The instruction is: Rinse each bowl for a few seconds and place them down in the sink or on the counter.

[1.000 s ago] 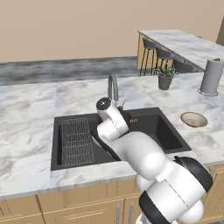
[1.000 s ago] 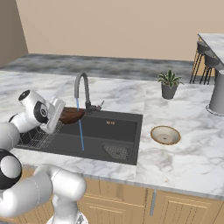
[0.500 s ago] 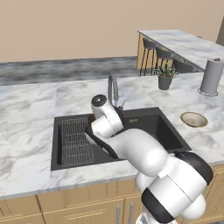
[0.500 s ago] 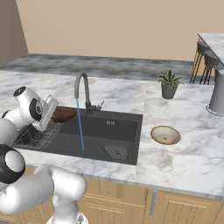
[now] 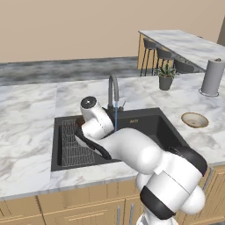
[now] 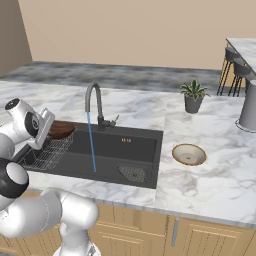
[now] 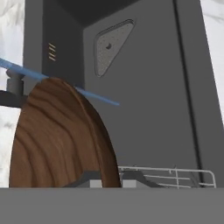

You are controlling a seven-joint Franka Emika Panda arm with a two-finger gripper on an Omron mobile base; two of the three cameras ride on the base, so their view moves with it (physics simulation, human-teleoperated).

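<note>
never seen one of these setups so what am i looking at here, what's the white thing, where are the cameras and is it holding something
The white thing is a robot arm on a driving base, in a computer-rendered kitchen. Two pictures come from cameras on the base, behind the arm to its left and right; the third comes from a camera on the hand, looking along the gripper.

The gripper is shut on the rim of the dark wooden bowl, holding it on edge over the wire rack at the left end of the black sink. The tap is running; the blue line is its water stream, which falls to the right of the bowl.

On the marble counter, right of the sink, lies the smaller tan bowl. Behind it stand a potted plant and a grey cylinder, perhaps a paper towel roll.
</note>
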